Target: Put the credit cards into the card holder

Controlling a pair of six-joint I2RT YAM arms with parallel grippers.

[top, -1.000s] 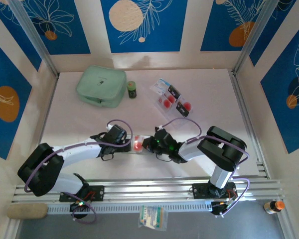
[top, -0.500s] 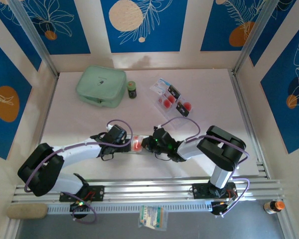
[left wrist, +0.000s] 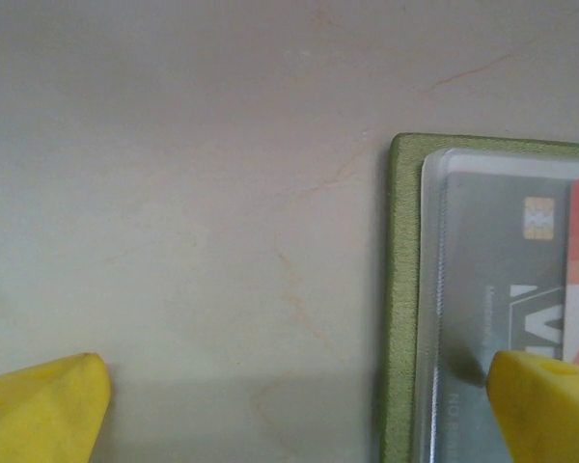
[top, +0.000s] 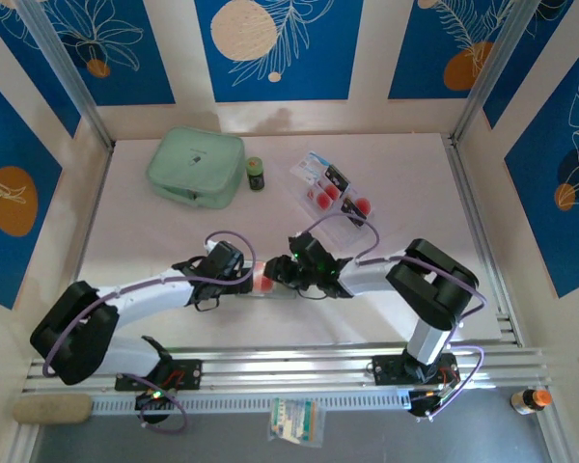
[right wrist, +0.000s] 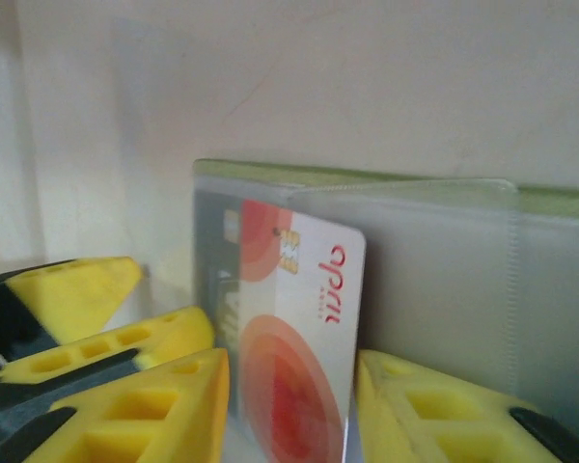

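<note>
L end effector (left wrist: 294,413) is wide open, low over the worktop (left wrist: 174,193). One fingertip (left wrist: 41,413) is over bare surface. The other fingertip sits at the olive card holder (left wrist: 399,289), on its clear sleeve (left wrist: 434,318). So the holder lies open just off that side of the L end effector.

R end effector (right wrist: 294,415) faces it, tip to tip in the top view. Its jaws stand part-open, a narrow gap. A whitish credit card (right wrist: 304,328) w/ red dots lies in that gap, straight ahead, its far end tucked under the sleeve. Can't tell if the pads touch its edges.

Other cards (top: 333,193) lie well beyond the R end effector. A mint zip pouch (top: 195,169) and a small green jar (top: 257,174) sit well beyond the L one.
</note>
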